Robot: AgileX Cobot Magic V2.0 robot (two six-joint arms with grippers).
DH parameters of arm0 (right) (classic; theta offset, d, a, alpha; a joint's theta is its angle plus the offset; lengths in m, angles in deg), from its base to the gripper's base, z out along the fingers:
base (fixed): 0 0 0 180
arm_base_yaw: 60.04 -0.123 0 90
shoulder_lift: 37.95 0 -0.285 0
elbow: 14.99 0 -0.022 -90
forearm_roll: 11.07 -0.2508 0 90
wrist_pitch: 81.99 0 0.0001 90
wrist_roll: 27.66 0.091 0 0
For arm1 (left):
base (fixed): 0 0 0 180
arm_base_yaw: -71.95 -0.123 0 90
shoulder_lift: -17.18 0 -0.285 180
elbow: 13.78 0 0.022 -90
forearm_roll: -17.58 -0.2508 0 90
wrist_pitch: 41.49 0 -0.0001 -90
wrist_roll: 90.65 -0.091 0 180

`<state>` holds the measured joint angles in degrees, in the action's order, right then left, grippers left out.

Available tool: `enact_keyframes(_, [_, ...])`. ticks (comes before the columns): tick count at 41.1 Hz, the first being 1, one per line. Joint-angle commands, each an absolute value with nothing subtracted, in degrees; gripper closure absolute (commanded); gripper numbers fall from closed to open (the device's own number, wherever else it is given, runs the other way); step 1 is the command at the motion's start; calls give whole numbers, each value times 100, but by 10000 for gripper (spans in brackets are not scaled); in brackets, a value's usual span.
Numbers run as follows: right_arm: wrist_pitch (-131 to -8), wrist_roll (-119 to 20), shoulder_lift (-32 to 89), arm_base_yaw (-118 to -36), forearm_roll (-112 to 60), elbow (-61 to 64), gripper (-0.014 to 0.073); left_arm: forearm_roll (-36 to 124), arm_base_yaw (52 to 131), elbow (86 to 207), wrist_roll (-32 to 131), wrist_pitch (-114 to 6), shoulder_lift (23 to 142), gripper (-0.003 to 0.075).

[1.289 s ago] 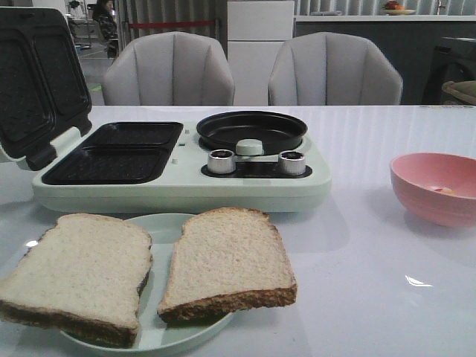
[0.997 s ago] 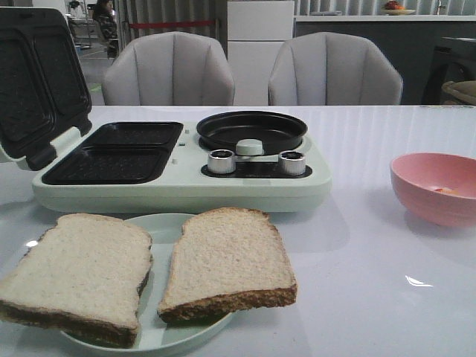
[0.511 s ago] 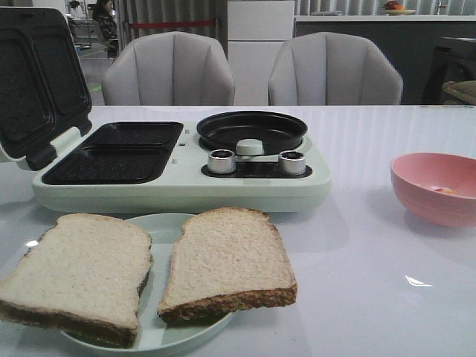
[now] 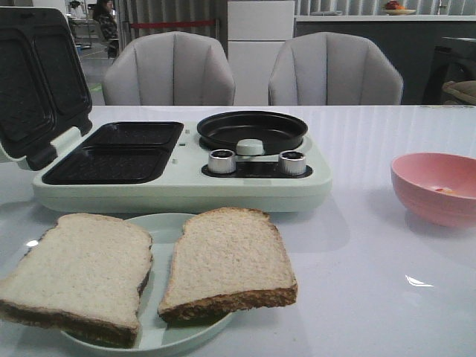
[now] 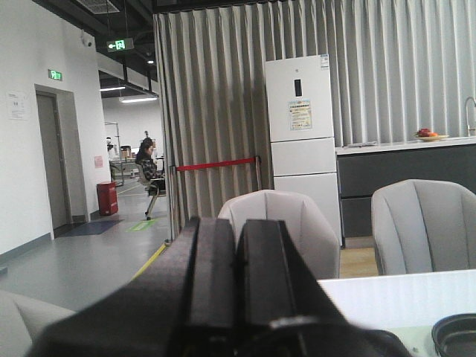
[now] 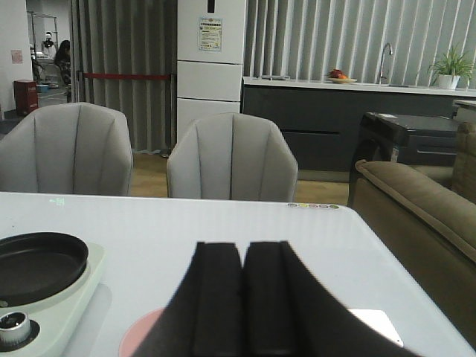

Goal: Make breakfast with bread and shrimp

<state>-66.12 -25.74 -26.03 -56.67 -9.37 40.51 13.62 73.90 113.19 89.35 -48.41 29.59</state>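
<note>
Two slices of bread lie side by side on a plate before the open sandwich maker, within reach. Shrimp waits in the pink bowl. My left gripper and right gripper are both pressed closed, empty.

Beyond my white table I see two grey upholstered chairs in front of a white refrigerator set against grey pleated curtains, a dark counter with a fruit plate, a potted plant, and a beige sofa.
</note>
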Motion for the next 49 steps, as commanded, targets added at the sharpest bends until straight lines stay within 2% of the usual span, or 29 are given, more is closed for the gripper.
enact_keyframes(1, [-6756,-2620,-2087,-5669,-856,3383,564,1320,7425,12103,8995,-4916,3468,620])
enact_keyframes(8, [-5847,-2620,-1153,-5669,-862,2323,564,1356,7425,12969,8995,-5797,4260,620])
enact_keyframes(13, [-5309,-2620,-560,-5669,-862,1911,564,1420,7425,13156,8995,-6258,4709,620])
enact_keyframes(22, [-4803,-2620,239,-5669,-862,1875,564,1529,7425,13016,8995,-6716,5283,620])
enact_keyframes(33, [-4240,-2620,1031,-5669,-862,1875,564,2110,7425,12580,8995,-6736,5784,620])
enact_keyframes(49, [-4121,-2622,1485,-5669,-849,1880,550,2099,7425,12470,8995,-6728,6313,620])
